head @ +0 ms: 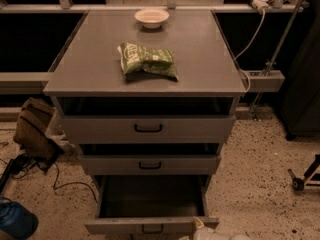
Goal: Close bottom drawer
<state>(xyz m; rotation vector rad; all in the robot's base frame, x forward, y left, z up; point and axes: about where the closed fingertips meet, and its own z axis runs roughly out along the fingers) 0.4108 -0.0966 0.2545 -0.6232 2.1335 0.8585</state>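
Observation:
The grey metal cabinet [145, 69] has three drawers. The bottom drawer [150, 226] is pulled far out, its dark inside open to view, with a small black bar handle [152, 229] on its low grey front. The middle drawer [150, 164] and the top drawer [148, 129] stand slightly out. My gripper [202, 230] shows only as a white tip at the bottom edge, in front of the bottom drawer, near its right corner. Most of it is out of view.
A green snack bag [147, 60] and a white bowl [151, 17] lie on the cabinet top. A brown bag [32, 126], cables and a blue object [16, 219] are on the floor at left. A wheeled stand leg [302, 176] is at right.

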